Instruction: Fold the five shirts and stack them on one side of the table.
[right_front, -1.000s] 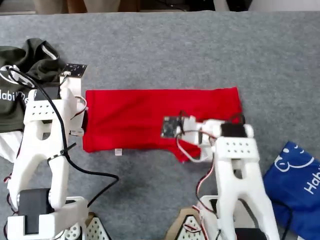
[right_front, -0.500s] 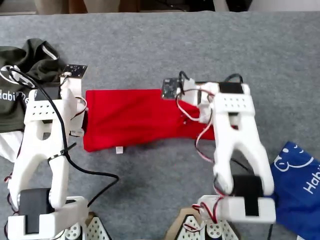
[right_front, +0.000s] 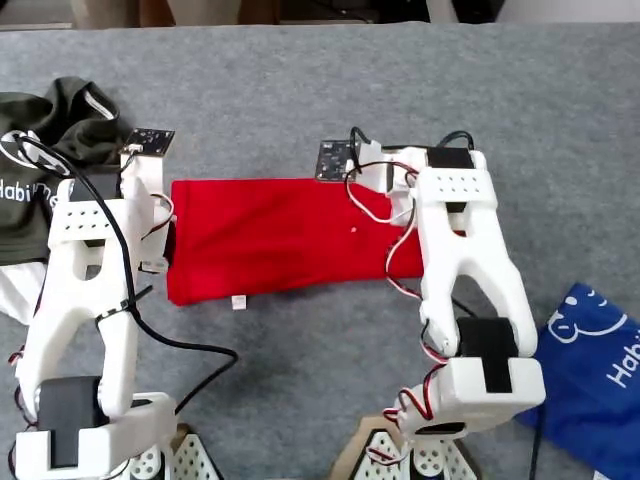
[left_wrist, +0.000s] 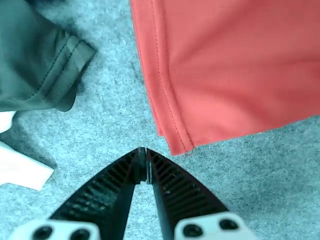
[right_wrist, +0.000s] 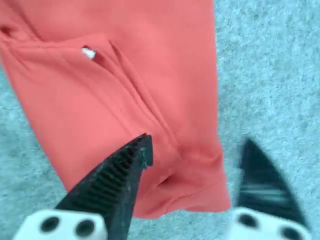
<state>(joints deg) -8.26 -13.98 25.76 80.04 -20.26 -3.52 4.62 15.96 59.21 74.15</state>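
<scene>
The right gripper (right_wrist: 197, 150) has its jaws spread wide over the folded end of the red shirt (right_front: 270, 240), while the left gripper (left_wrist: 142, 165), jaws pressed together on nothing, hovers just off the shirt's opposite corner, a dark green shirt (left_wrist: 35, 60) beside it.

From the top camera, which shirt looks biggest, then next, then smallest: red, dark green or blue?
Largest: red shirt.
Then dark green shirt and blue shirt, about alike; both cut off at the edge, so unranked.
</scene>
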